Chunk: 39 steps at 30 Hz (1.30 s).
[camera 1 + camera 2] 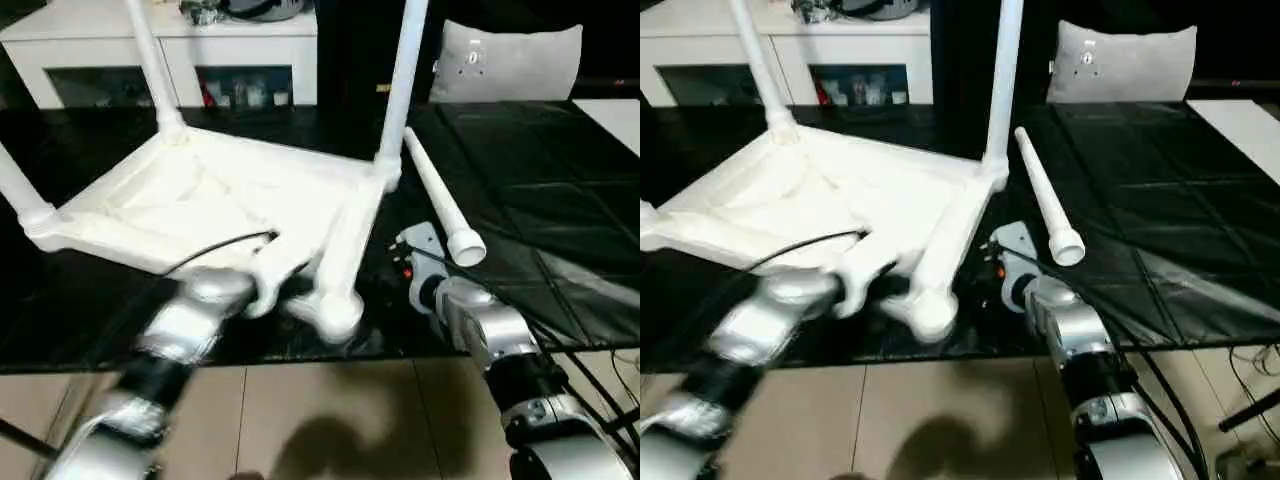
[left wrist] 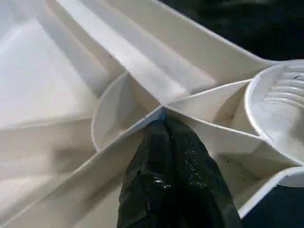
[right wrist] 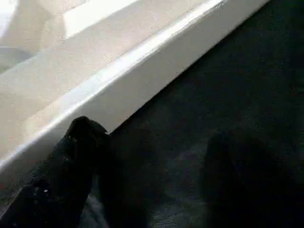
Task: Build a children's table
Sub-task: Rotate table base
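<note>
White plastic dominated the head camera's views: the children's table (image 1: 215, 205) lay upside down on the black work surface (image 1: 560, 200), ribbed underside up, presumably so its corner sockets faced upward to take legs. Three legs stood in sockets: two at the far corners and one at the robot's left. The near corner socket (image 1: 335, 312) was empty, and the loose fourth leg (image 1: 437, 195) lay on the black surface just beside the top's right edge, wide end toward the robot, within likely reach of the right arm. Behind stood a white cabinet (image 1: 150, 50) and a grey cushion (image 1: 505, 60). The left gripper (image 1: 262, 290) sat at the top's near edge beside the empty socket; the right gripper (image 1: 415, 255) hovered between the top's right edge and the loose leg.

From the left wrist, the left gripper's black fingers (image 2: 173, 180) were closed on a thin rib of the top, their tips set against the junction of ribs next to the empty socket (image 2: 280, 104). The left gripper was moving the top, though the purpose could not be confirmed.

From the right wrist, the right gripper's fingers (image 3: 76, 156) were spread wide and held nothing, one close to the top's outer wall (image 3: 142, 61), the other over the black surface. Spread that way, they seemed readied to take the leg.
</note>
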Available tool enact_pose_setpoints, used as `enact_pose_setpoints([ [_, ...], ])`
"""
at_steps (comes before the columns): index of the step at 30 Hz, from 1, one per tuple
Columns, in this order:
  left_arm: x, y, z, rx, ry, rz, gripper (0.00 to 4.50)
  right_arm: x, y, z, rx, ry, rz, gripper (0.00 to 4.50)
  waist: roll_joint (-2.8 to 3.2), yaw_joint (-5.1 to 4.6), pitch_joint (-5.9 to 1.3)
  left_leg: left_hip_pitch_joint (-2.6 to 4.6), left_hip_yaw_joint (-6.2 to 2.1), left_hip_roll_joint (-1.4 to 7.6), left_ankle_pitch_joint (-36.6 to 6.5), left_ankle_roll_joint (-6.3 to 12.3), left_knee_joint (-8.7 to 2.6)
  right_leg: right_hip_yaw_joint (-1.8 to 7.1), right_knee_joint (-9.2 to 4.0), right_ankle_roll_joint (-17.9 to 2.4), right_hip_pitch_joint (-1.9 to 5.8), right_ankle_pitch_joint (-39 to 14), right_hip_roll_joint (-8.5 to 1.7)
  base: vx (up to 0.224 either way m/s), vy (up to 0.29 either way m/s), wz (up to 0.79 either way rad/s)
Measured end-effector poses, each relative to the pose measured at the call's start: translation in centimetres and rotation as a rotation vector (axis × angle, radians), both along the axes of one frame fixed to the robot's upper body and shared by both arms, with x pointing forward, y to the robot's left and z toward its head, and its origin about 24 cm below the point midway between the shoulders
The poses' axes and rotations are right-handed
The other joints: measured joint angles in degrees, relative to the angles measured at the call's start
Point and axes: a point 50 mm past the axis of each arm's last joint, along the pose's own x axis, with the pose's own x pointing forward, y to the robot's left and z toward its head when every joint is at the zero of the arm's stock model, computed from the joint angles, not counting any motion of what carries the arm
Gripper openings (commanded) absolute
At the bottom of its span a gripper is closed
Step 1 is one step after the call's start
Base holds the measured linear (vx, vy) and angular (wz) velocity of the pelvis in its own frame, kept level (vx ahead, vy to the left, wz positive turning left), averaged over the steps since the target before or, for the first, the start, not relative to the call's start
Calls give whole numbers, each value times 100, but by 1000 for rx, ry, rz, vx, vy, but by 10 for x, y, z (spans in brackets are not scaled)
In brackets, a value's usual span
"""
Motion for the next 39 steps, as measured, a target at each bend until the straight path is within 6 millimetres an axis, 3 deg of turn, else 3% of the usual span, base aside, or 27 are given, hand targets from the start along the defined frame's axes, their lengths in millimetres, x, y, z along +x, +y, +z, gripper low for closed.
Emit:
enact_pose_setpoints([
  [6, 8, -9, 3, -125, -63, 127, 8, 7, -8, 12, 16, -79, -88, 450, -8, -4, 5, -24, 0, 2, 3, 5, -3, -8, -2, 3, -27, -1, 4, 0, 0, 0],
  [12, 2, -16, 25, -298, -118, 58, 67, 13, -13, 26, 20, -111, -180, 450, -7, 54, 4, -28, 6, 2, 0, 16, 2, -4, -8, 1, -28, -2, -2, 0, 0, 0],
  [19, -9, 4, 25, -359, -133, 154, 114, 17, -20, 44, 50, -167, -258, 450, 1, 29, 5, -21, 6, 5, 1, 11, -2, -5, -3, 2, -27, -2, 1, 0, 0, 0],
  [28, -18, 22, 34, -349, -166, 211, 193, 20, -32, 51, 60, -199, -319, 450, -2, -15, 8, -25, 7, 3, 0, 12, -4, -3, -9, 5, -27, -2, 2, 0, 0, 0],
  [33, -26, 35, 40, -306, -161, 172, 244, 38, -38, 67, 5, -179, -353, 450, 1, -67, 8, -15, 9, 2, 2, 9, -3, 2, 1, 4, -27, -2, 2, 0, 0, 0],
  [39, -32, 39, 36, -284, -126, 164, 286, 50, -48, 67, -68, -95, -402, 450, 0, -32, 9, -19, 10, 3, 2, 9, -2, 1, 0, 4, -27, -2, 3, 0, 0, 0],
])
